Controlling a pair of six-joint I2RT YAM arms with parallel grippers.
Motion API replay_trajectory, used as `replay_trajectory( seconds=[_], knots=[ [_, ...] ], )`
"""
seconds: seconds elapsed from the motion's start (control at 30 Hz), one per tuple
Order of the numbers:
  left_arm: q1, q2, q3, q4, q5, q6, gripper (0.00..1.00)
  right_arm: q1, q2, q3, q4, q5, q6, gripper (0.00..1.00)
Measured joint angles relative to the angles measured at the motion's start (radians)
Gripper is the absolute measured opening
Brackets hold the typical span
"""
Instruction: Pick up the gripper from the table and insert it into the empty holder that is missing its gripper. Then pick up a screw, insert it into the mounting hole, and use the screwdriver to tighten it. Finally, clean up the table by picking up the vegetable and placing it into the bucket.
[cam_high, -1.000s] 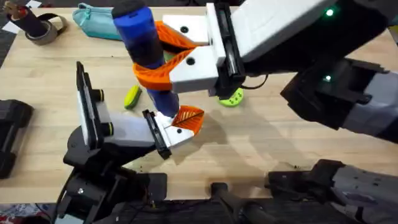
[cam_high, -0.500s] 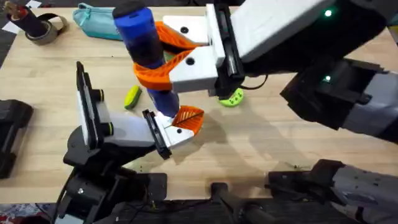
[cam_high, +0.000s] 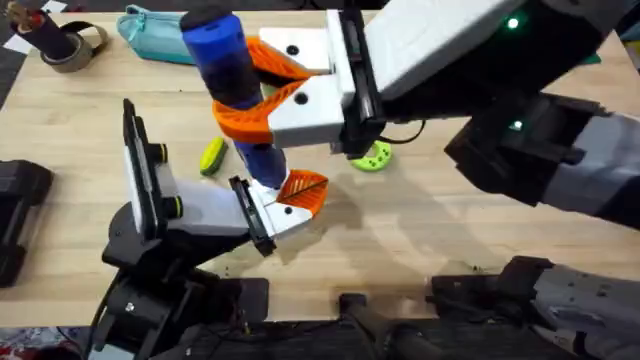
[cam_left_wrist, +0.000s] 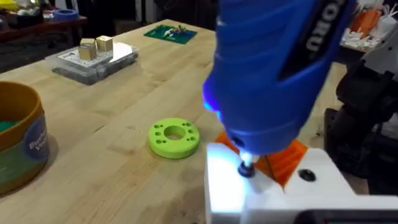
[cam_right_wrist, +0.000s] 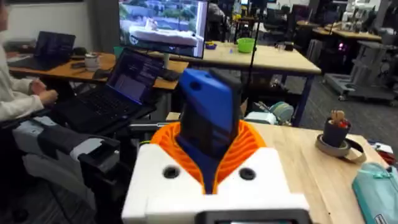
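Right gripper is clamped on the screwdriver, bit down on the holder. Screwdriver looks rigid, smooth, top-heavy; mid-barrel grip suits it.

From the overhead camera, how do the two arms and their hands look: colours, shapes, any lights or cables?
The right hand has white blocky finger mounts with small dark round holes, orange ribbed pads and a black plate behind. Its arm has a white housing, then dark grey links with green lights. The left hand shows a white body, black plates and an orange ribbed pad, on a black base.
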Motion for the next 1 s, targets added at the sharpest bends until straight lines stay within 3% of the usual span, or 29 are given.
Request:
replay_trajectory(
  seconds=[1.0],
  knots=[
    [0.0,0.0,0.0,0.0,0.0,0.0,0.016,0.0,0.0,0.0,-0.009,0.004,0.0,0.044]
  ],
)
